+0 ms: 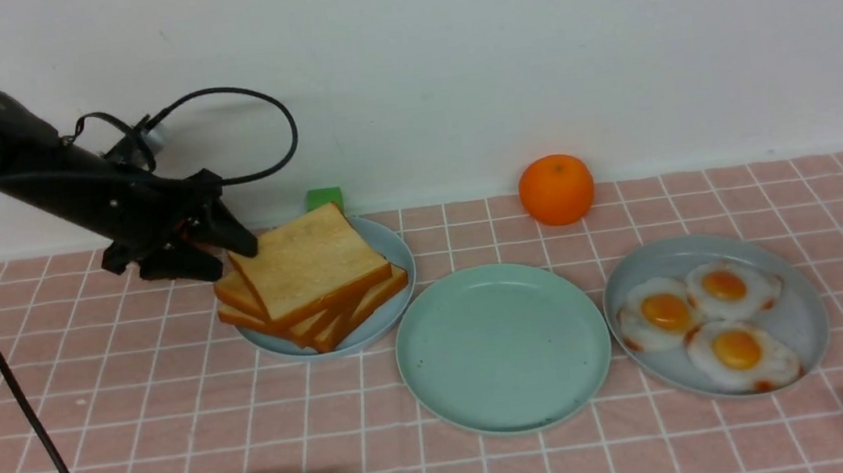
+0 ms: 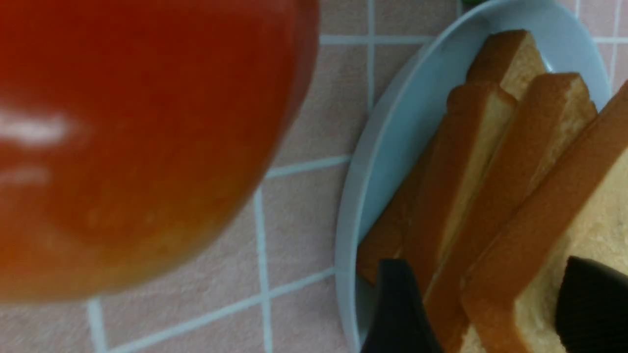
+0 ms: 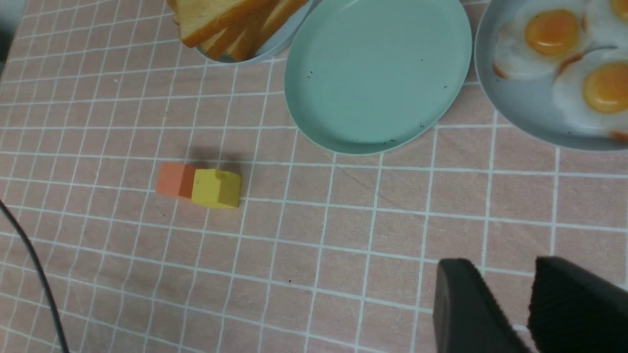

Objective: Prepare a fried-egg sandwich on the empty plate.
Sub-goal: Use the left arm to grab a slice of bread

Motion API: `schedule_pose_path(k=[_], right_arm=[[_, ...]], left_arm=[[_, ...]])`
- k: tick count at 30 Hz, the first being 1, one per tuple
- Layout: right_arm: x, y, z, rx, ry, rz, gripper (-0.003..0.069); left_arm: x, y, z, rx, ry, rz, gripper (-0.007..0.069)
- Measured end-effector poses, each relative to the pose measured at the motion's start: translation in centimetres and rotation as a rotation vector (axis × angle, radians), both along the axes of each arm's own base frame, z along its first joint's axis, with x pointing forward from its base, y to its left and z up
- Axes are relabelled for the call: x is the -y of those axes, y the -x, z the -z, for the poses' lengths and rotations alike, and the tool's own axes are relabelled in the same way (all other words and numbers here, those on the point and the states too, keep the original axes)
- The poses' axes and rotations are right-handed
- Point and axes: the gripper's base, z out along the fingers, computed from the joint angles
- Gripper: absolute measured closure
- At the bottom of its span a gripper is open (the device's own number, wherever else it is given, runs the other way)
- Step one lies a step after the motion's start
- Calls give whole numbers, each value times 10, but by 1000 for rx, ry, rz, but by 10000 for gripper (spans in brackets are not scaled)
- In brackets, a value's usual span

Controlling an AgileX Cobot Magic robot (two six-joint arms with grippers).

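We find the task at its first step: fetching the first slice of toast. The green plate [image 1: 501, 348] lies bare on the cloth [image 1: 170, 432], between the toast plate [image 1: 394, 250] and the egg plate [image 1: 800, 300]. No part of the sandwich is on it.

The left gripper [image 1: 229, 258] is at the far-left corner of the toast stack [image 1: 332, 301]. In the left wrist view its jaws stand wide. One finger [image 2: 593, 304] lies over the top slice [image 1: 311, 263] and the other sits lower at the stack's edge. We see no squeeze on the bread, and the gripper has hold of nothing.

The right gripper [image 3: 508, 279] hangs over the cloth near the three eggs [image 1: 734, 350], jaws partly apart and empty.

In our judgement the next move calls for closing on the top slice alone, lifting it clear of those beneath, and carrying it to the green plate. The lower finger could catch a second slice.
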Motion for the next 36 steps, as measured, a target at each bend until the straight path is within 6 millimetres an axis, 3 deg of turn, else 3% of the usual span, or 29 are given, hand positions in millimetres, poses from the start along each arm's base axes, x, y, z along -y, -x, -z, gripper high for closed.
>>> schedule_pose_path(k=[15,24,36], right_arm=[[0,0,0,-2,-7,-1,417],[-1,1,1,-15,-7,-7,417],[-1,2,1,-27,-7,-13,417]], left_arm=[[2,-3,-3,35,42,-11,162],[4,-6,-16,70,56,3,162],[4,-9,4,48,57,14,192]])
